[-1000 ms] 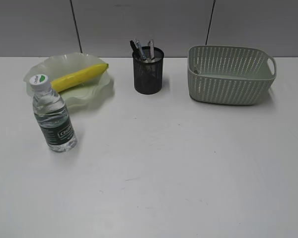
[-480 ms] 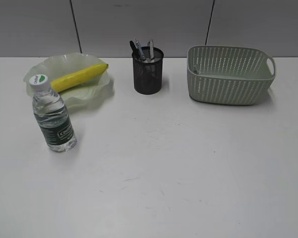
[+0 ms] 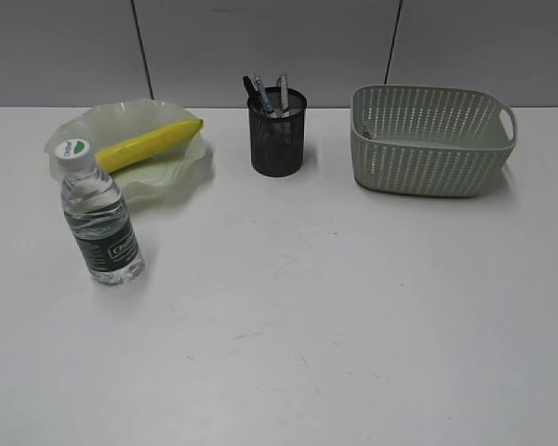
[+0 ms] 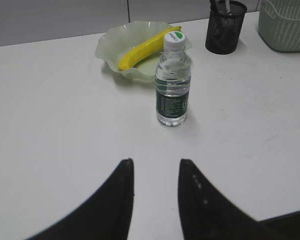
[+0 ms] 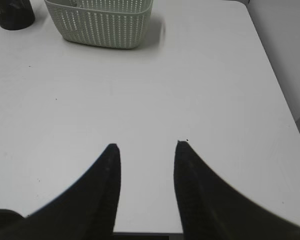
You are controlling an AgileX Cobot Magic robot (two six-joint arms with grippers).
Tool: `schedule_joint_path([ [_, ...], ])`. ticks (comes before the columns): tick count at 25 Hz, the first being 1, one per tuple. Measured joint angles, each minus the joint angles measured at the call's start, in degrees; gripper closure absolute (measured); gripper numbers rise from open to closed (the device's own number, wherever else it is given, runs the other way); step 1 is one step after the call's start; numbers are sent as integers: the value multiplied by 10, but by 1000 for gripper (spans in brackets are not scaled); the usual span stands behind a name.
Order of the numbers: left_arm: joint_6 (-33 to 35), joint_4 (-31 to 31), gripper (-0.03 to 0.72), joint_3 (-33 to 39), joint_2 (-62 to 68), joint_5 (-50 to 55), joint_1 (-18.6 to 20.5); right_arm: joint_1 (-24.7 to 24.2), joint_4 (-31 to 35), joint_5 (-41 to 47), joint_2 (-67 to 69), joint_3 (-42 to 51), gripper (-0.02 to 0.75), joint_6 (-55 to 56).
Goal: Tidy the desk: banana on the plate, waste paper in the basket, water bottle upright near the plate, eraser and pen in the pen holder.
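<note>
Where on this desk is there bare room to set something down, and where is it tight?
The widest bare patch is the near half of the desk, in front of the pen holder and basket, right of the water bottle. A smaller gap lies between pen holder and basket. It is crowded at back left, where the bottle stands close to the plate holding the banana.

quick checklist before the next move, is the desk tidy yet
1. Banana on plate: ok.
2. Bottle upright near the plate: ok.
3. Pens in holder: ok; eraser inside: cannot tell.
4. Waste paper in basket: cannot tell, only a small bit shows at its inner left wall.
5. Left gripper open, holding nothing: ok.
6. Right gripper open, holding nothing: ok.
</note>
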Motion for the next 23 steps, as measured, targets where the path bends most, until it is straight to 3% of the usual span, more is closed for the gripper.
schedule_joint_path([
  [23,0,0,464,0,0,0,0,-7,0,0,0,0,439,-1],
])
